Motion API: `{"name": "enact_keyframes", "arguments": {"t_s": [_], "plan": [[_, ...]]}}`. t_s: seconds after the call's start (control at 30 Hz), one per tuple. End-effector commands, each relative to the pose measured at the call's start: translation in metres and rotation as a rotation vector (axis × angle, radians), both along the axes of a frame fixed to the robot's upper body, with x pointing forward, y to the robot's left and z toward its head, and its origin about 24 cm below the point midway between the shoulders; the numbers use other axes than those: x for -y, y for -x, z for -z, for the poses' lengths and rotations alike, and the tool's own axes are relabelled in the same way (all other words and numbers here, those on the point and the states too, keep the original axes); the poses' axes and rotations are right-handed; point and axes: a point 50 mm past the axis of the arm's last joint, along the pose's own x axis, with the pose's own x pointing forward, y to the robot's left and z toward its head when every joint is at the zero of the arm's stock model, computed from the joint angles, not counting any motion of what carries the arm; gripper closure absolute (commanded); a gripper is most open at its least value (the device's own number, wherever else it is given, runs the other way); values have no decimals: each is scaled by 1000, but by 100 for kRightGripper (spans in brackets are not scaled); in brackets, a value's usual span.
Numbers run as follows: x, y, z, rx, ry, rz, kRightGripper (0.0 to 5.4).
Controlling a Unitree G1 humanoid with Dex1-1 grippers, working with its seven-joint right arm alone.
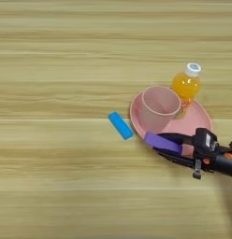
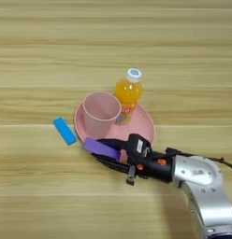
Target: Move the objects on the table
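The objects sit in a small cluster on the right half of the tan wooden surface. Nearest me, the silver forearm reaches in from the lower right, and its gripper has the two black fingers pinching the purple block, one finger on each side of it. The block is held level at the near-left rim of the pink plate, partly over the plate's edge; I cannot tell whether it touches the plate. Just to the left, lying flat on the bare wood and close beside the plate without touching it, is the blue block, angled diagonally. On the plate itself the pale pink cup stands upright, mouth open, and looks empty inside. Furthest back, the orange-juice bottle stands upright with its white cap on, at the plate's far rim, just beside the cup.
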Motion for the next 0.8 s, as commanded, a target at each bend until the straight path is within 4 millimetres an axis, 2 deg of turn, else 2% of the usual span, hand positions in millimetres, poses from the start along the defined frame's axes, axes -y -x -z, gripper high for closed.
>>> {"name": "enact_keyframes", "arguments": {"t_s": [0.03,0.43,0.8], "plan": [[20,-12,-23,101,64,48,399],[51,-24,-20,99,130,187,399],[55,-38,-16,111,158,284,399]]}}
